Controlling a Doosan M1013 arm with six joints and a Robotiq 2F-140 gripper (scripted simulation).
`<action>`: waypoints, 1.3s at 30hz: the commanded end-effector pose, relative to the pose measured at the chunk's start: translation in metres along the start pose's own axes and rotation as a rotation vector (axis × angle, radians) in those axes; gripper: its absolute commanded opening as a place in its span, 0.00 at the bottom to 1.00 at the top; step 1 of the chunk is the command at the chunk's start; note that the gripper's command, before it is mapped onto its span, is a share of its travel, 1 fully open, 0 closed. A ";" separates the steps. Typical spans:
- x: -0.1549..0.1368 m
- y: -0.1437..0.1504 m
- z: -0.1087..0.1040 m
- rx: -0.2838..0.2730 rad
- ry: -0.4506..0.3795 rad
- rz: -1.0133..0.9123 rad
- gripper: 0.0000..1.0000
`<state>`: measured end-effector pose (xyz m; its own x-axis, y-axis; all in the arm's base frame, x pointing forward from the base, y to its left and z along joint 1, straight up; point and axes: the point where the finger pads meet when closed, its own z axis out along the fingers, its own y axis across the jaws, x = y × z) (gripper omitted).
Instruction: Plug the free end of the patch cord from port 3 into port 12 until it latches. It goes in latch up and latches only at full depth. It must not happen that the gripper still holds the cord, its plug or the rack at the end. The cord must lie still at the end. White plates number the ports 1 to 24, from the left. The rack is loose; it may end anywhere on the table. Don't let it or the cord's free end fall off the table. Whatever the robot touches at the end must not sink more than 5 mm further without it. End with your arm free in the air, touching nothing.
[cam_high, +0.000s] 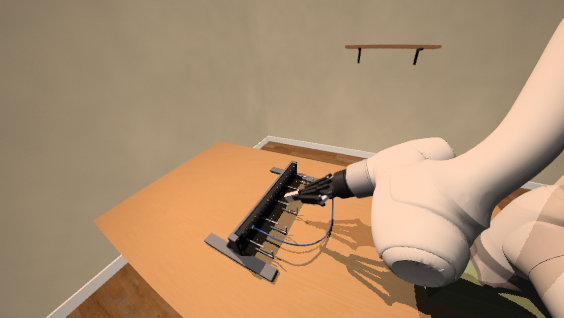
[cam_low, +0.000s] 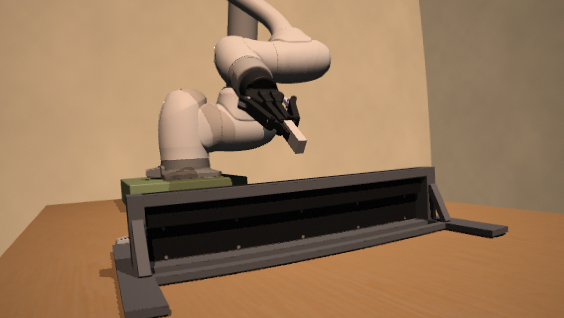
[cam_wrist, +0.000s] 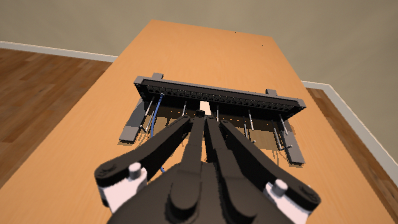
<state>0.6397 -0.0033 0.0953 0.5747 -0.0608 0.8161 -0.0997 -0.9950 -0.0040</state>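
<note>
The long black and grey rack (cam_high: 260, 202) (cam_low: 300, 185) (cam_wrist: 220, 90) stands upright on the table. A blue patch cord (cam_high: 300, 245) (cam_wrist: 156, 112) leaves a port near the rack's left end in the wrist view. It loops out in front of the rack and rises behind my gripper; its free end is hidden. My gripper (cam_high: 292, 196) (cam_low: 297, 139) (cam_wrist: 203, 108) is shut, its pale fingertips pressed together with no plug seen between them. They point at the rack's front from above the table, a little left of its middle in the wrist view. Port numbers are too small to read.
Thin metal support bars (cam_high: 280, 230) (cam_wrist: 250, 119) stick out from the rack's front, near the cord. The rack's flat feet (cam_high: 265, 271) (cam_low: 142, 296) (cam_wrist: 131, 131) reach out at both ends. The arm's green base (cam_low: 175, 186) stands behind. A shelf (cam_high: 390, 47) hangs on the wall.
</note>
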 end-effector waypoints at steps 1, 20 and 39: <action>0.005 0.001 0.039 0.001 0.008 0.003 0.00; 0.005 0.001 0.072 0.001 0.008 0.003 0.00; 0.005 0.001 0.072 0.001 0.008 0.003 0.00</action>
<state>0.6966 -0.0089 0.0563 0.5740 -0.0611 0.8166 -0.0990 -0.9951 -0.0048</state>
